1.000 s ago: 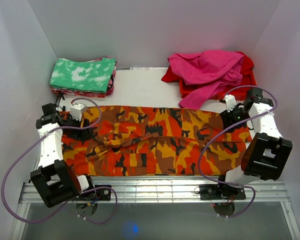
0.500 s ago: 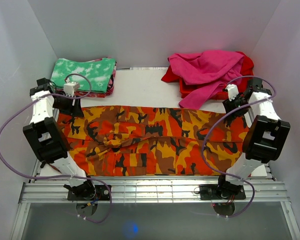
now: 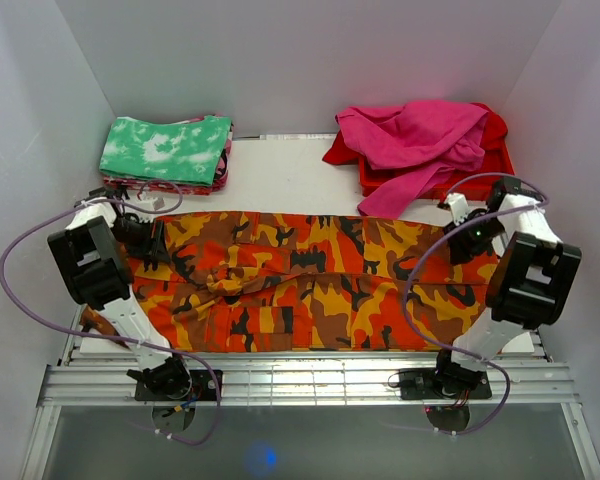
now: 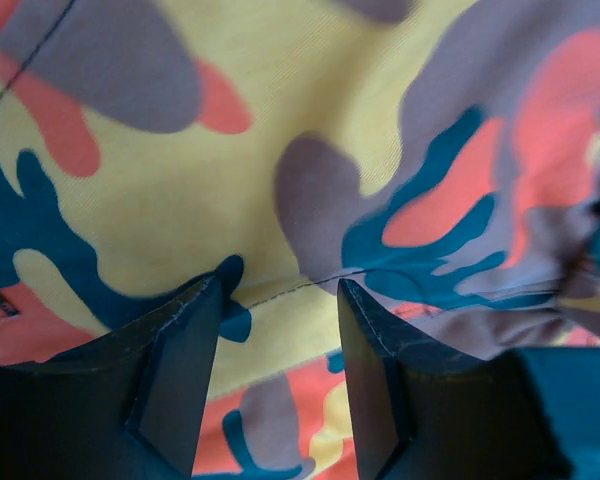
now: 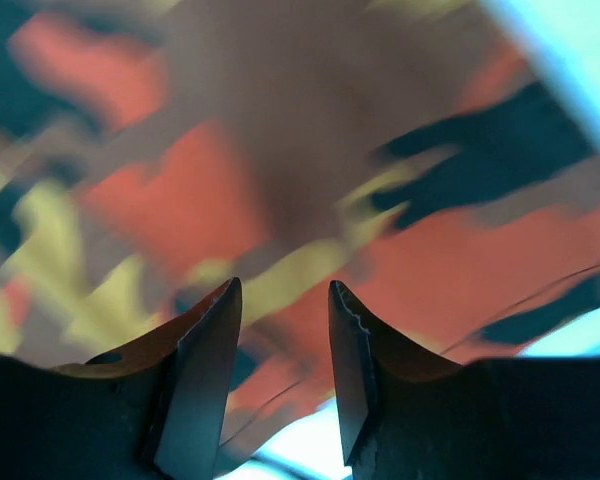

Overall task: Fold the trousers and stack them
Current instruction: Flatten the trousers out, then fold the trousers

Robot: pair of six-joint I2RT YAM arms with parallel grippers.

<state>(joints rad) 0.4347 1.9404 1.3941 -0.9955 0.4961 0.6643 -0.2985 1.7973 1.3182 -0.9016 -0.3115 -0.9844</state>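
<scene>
**Orange camouflage, a gripper at each far corner, jaws apart**

Spread long and flat across the near half of the table (image 3: 290,175): the trousers (image 3: 310,285), one end at the table's left edge, the other at its right. On the far corner of the left end, the left gripper (image 3: 148,240), jaws apart, dark fingers (image 4: 175,345) on either side of a stitched seam, no cloth nipped between them. On the far corner by the table's right edge, the right gripper (image 3: 470,235), likewise gaping over the print. Touching the cloth or just above it: cannot tell from the blurred wrist view. At the table's far left corner, a folded green-and-white stack (image 3: 168,150). At its far right corner, a loose magenta heap (image 3: 420,140).

Judged to be the pick-up for a lengthwise fold, probably far edge toward the table's near edge. To do it well:

- Press both sets of tips firmly into the cloth before closing, to gather every layer and not just the top one.
- Grip at matching spots near the corners, for a straight fold line.
- Close both together, lift only enough to clear the table, and carry level.
- Mind the bunched wrinkle left of the table's middle, likely to drag into a crooked crease without even tension.
</scene>
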